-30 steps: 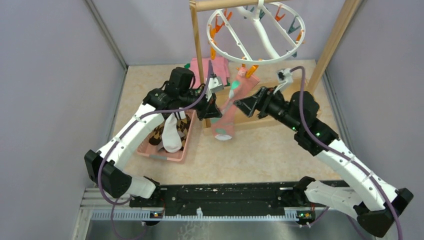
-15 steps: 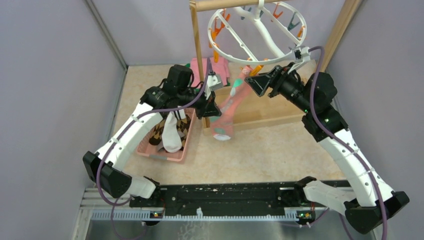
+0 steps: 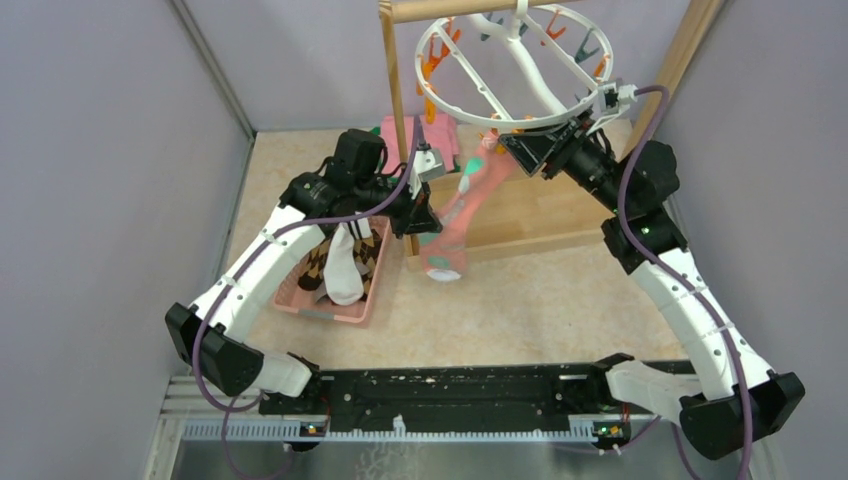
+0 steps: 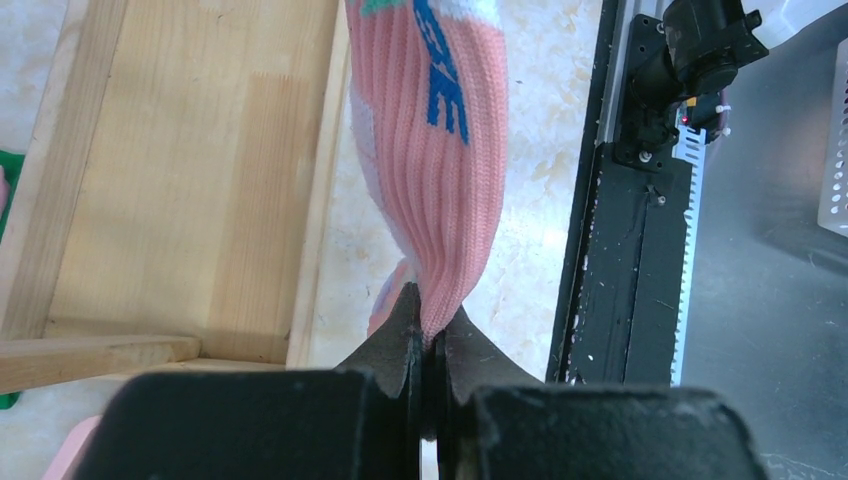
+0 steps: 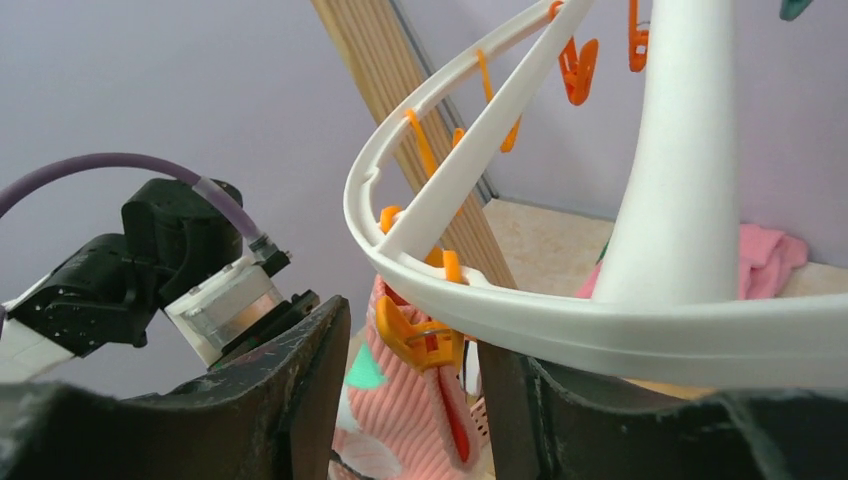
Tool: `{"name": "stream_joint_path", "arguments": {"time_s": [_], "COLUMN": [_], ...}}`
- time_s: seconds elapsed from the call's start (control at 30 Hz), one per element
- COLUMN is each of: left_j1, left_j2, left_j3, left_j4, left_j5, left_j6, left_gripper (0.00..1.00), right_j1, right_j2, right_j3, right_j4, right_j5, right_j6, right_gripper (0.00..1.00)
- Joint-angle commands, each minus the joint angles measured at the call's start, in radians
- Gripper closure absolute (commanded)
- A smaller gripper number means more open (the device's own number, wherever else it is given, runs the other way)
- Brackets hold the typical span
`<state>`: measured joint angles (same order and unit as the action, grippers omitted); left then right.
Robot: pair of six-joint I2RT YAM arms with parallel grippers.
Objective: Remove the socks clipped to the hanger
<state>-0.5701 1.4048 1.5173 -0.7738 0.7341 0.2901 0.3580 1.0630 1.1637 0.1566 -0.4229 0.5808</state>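
Right end effector [image 5: 410, 395] risen, straddling orange clip [image 5: 425, 342] on pink sock [image 5: 400, 432]

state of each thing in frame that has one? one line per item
pink sock: clipped at the top, pinched at the bottom.
orange clip: shut on the pink sock.
left gripper: shut on the pink sock.
right gripper: open, jaws either side of the orange clip.
hanger: hung on the rack, a second orange clip also on the pink sock, other visible clips empty.
basket: holds socks.

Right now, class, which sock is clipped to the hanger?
The pink sock, hanging from two orange clips on the hanger; the other socks lie in the pink basket.
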Motion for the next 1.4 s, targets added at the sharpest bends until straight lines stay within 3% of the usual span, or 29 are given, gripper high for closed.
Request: {"name": "stream_joint_path", "arguments": {"time_s": [0.0, 0.23, 0.47, 0.6, 0.73, 0.9, 1.23, 1.37], "left_j1": [0.002, 0.002, 0.003, 0.045, 0.237, 0.461, 0.613, 0.642], "left_j2": [-0.011, -0.011, -0.003, -0.017, -0.069, -0.165, -0.230, -0.260], "left_j3": [0.039, 0.046, 0.057, 0.050, 0.012, -0.031, -0.140, -0.251], "left_j4": [0.013, 0.003, -0.053, -0.102, -0.118, -0.192, -0.132, -0.114], "left_j5": [0.004, -0.008, -0.059, -0.070, -0.001, 0.021, -0.206, -0.226], "left_j6": [0.009, 0.019, 0.043, 0.065, 0.082, 0.213, 0.234, 0.256], "left_gripper": [1.00, 1.00, 1.00, 1.00, 1.00, 1.00, 1.00, 1.00], "right_j1": [-0.013, -0.026, -0.030, -0.037, -0.045, -0.044, -0.045, -0.045], "right_j2": [0.020, 0.006, 0.014, 0.009, -0.001, -0.011, -0.035, -0.046], "right_j3": [0.013, -0.003, -0.002, -0.004, -0.009, 0.010, 0.013, 0.011], "right_j4": [0.111, 0.113, 0.107, 0.082, 0.064, -0.012, -0.103, -0.139], "right_j5": [-0.086, -0.066, -0.039, -0.022, -0.001, 0.059, 0.128, 0.157], "right_j6": [0.031, 0.040, 0.056, 0.041, 0.033, -0.003, -0.036, -0.048], "right_gripper": [0.53, 0.63, 0.93, 0.96, 0.98, 0.98, 0.96, 0.89]}}
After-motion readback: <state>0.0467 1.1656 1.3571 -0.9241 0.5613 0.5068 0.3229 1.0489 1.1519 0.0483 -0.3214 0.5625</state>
